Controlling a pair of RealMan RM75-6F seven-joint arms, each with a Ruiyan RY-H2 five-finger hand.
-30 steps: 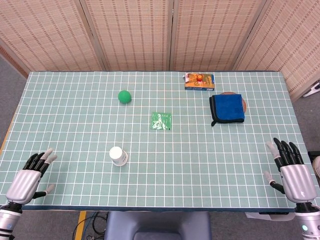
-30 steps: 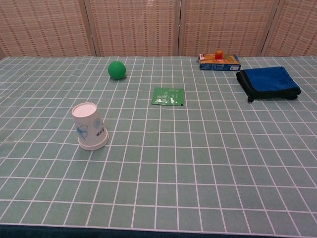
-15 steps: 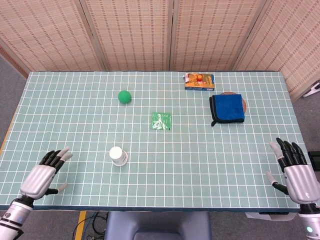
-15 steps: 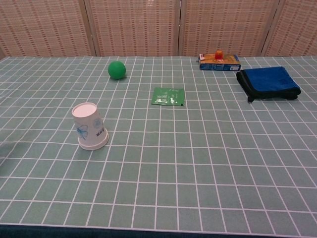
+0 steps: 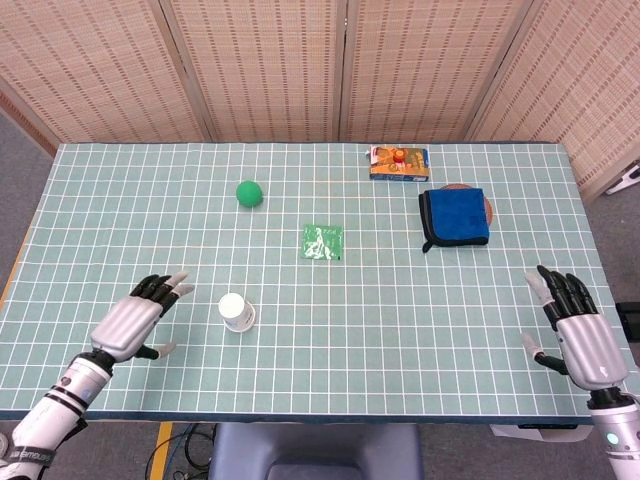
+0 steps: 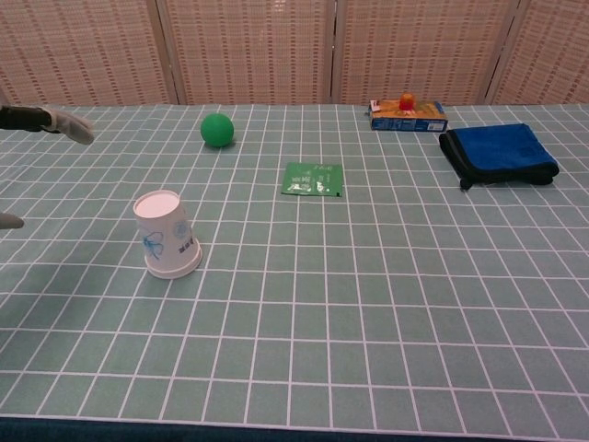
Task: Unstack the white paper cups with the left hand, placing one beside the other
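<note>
1. The stack of white paper cups with a blue print on the side (image 5: 236,311) (image 6: 167,234) stood upside down on the green table with a white grid (image 5: 400,340) (image 6: 368,322), in the lower left part of both views. It looked like one cup; how many cups were nested in it could not be told from the pictures.

2. The left hand (image 5: 134,320) was in the lower left of the head view, near the cups on their left side but apart from them. Its fingers were spread and it held nothing. In the chest view only some fingertips (image 6: 72,125) showed at the left edge; the rest was cut off.

3. The right hand (image 5: 576,330) was at the lower right of the head view, over the table corner, with fingers apart and nothing in it. The chest view did not show it.

4. A green round ball (image 5: 249,193) (image 6: 217,130) lay in the upper left part of the table, well apart from the cups.

5. A small flat green packet (image 5: 323,242) (image 6: 314,180) lay near the middle of the frame. Its print was too small to read.

6. A folded blue cloth with a dark edge (image 5: 455,217) (image 6: 498,154) lay at the upper right. In the head view a brownish round thing (image 5: 487,209) showed partly from under it; what it was could not be told.

7. An orange and blue flat box (image 5: 399,163) (image 6: 408,115) lay just behind the cloth, at the far edge.
</note>
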